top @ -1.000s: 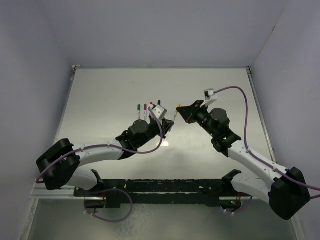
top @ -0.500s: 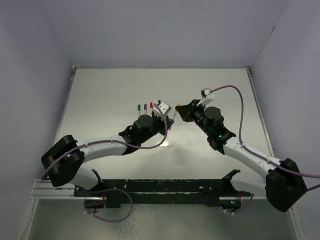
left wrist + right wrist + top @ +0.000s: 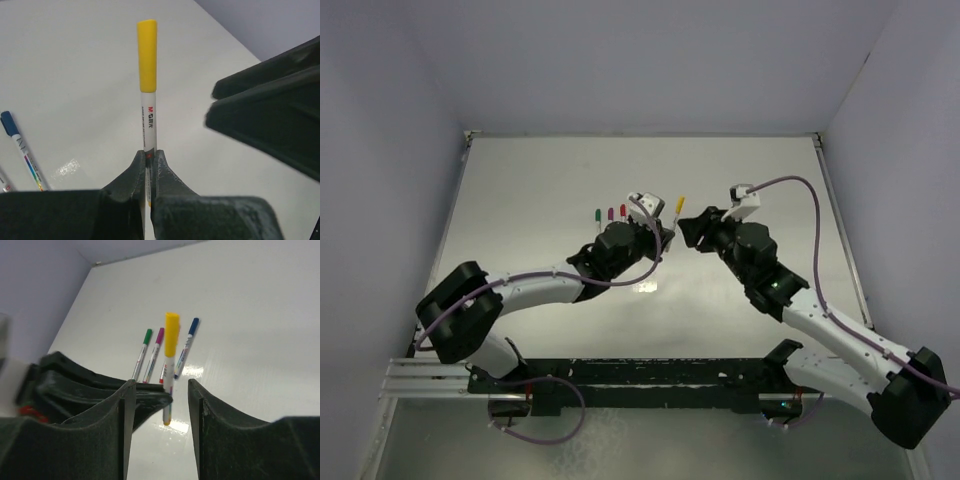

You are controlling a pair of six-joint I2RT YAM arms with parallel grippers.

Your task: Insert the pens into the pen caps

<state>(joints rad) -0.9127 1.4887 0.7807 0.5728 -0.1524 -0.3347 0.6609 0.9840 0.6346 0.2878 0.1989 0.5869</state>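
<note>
A slim white-barrelled pen (image 3: 148, 125) with a smooth, matte yellow cap (image 3: 147, 55) is pictured clamped at its lower barrel between the closed black tips of the left end effector (image 3: 148, 167). It is held up over the middle of the glossy white worktop (image 3: 520, 180). The right end effector (image 3: 160, 390) is shown just beside it, its wedge-shaped dark fingers (image 3: 210, 420) parted and the yellow cap just beyond their tips. A green-ended pen (image 3: 595, 213), a magenta-ended pen (image 3: 609, 212) and a red-ended pen (image 3: 622, 210) are seen laid side by side on the worktop in the overhead view. A blue-ended pen (image 3: 186, 347) is hidden there by the left arm (image 3: 540, 285) and is revealed only by the wrist cameras. Printed lettering on the held barrel is made out solely from the left wrist.
</note>
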